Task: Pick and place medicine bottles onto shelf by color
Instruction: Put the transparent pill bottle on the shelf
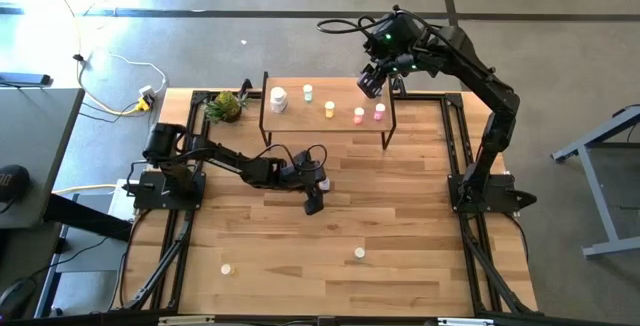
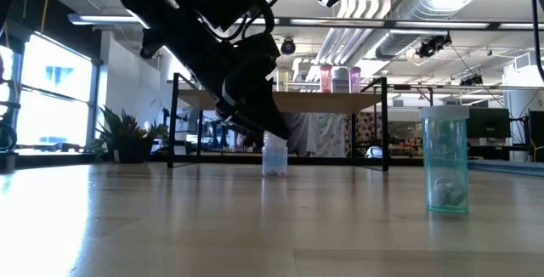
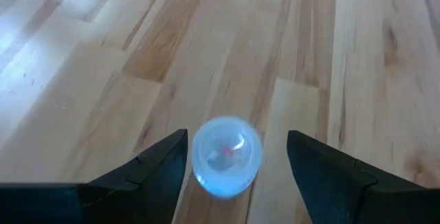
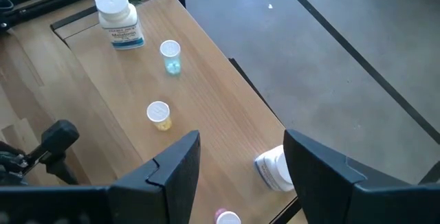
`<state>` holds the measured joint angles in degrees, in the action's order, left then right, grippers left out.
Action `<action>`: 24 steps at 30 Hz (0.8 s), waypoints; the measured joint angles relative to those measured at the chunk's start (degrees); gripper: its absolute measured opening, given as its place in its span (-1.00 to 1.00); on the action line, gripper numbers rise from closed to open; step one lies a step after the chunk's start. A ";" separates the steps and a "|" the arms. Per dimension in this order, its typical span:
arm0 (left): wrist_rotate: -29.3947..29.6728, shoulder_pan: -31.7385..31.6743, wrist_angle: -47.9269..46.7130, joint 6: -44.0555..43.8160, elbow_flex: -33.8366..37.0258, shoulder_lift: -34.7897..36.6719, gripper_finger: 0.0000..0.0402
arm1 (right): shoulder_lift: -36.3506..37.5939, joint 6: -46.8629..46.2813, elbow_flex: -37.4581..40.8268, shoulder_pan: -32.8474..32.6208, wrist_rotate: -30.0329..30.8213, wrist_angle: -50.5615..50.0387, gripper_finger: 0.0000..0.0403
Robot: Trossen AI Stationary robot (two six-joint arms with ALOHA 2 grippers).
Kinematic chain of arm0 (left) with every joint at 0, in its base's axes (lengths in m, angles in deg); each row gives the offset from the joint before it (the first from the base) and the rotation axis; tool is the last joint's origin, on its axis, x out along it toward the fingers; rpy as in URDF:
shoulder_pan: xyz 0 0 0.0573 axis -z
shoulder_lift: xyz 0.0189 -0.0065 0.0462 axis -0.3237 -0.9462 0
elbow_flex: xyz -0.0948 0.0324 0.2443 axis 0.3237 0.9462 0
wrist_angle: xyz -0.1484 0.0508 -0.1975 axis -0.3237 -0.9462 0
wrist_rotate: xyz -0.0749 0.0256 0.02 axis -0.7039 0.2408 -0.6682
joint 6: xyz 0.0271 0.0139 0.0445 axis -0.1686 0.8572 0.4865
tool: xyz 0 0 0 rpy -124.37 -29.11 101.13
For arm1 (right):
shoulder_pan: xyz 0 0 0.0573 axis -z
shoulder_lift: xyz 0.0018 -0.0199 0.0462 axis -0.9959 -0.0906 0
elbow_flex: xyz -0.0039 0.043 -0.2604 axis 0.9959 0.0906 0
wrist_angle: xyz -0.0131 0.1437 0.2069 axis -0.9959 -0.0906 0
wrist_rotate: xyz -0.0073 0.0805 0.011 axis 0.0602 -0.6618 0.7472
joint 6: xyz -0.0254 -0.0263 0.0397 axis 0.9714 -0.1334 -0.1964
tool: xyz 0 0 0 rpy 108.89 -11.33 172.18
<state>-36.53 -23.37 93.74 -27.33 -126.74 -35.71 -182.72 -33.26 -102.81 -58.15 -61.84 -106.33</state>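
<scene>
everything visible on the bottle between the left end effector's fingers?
Small pale-blue bottle, translucent plastic by its look, round cap facing the wrist camera, something reddish faintly visible inside. It stands upright on the wooden table, mid-table in front of the shelf. The left end effector brackets it, fingers open, gaps showing on both sides, not touching.

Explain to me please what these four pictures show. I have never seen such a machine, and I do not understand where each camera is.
They show two robot arms at a wooden table. One camera looks down from above, one sits at table height, and one rides on each wrist. The left gripper is low over the table, its open fingers on either side of a pale blue bottle, not yet gripping it. The right gripper hangs open and empty above the small shelf, where several bottles already stand. Another blue bottle and more wait on the table.
</scene>
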 joint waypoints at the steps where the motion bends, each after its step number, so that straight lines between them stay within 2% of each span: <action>1: 0.01 0.01 -0.63 0.00 0.00 0.00 0.16 | 0.00 0.00 0.00 0.00 0.01 0.00 0.00; 13: 1.30 0.02 -1.04 3.02 0.00 0.00 -0.38 | -0.02 0.00 0.00 0.00 0.01 0.00 0.00; 19: -0.39 0.01 -1.18 2.99 0.00 0.51 -0.32 | -0.02 0.00 0.00 0.00 0.01 0.00 0.00; 24: -0.44 0.01 -4.58 2.99 -0.52 4.24 -0.30 | -0.02 0.00 0.00 0.00 0.00 -0.02 0.00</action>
<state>-36.97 -23.36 89.16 -24.34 -127.26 -31.47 -182.75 -33.26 -102.81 -58.15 -61.84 -106.35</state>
